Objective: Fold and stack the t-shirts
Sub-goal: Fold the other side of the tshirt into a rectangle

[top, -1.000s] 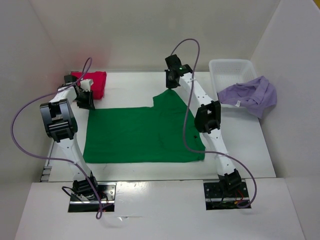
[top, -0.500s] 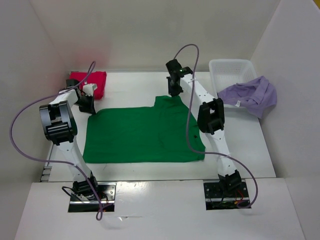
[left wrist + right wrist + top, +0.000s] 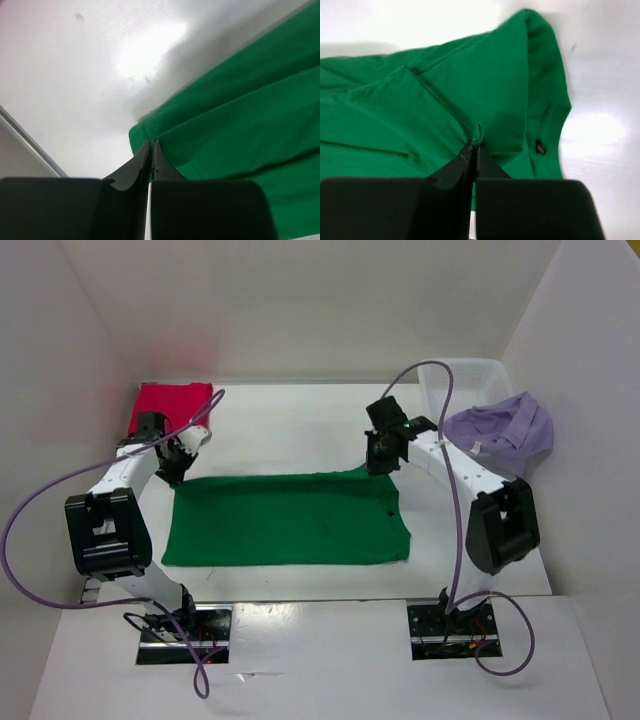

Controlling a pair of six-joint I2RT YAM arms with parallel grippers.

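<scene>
1. While left hand (image 3: 177, 476) pinches green t-shirt (image 3: 285, 525) at its upper-left corner, right hand (image 3: 379, 464) pinches its upper-right edge.
2. Green t-shirt flat mid-frame on bench (image 3: 300, 430); red t-shirt (image 3: 170, 398) upper left; lavender t-shirt (image 3: 505, 430) draped over basket (image 3: 460, 368), upper right.

Beyond the far edge of the green shirt (image 3: 285, 520), the table (image 3: 290, 435) lies bare in a broad strip back to the rear wall, open between the two arms. At the shirt's far left corner stands the left hand (image 3: 172, 472), pinched on the cloth, with the red shirt (image 3: 170, 402) just behind it; at its far right corner the right hand (image 3: 380, 462), likewise clamped on the cloth, blocks the way, with the white basket (image 3: 460, 370) and the lavender shirt (image 3: 505, 430) draped over its rim further right. In front of the green shirt lies only a narrow strip of table before the arm bases
</scene>
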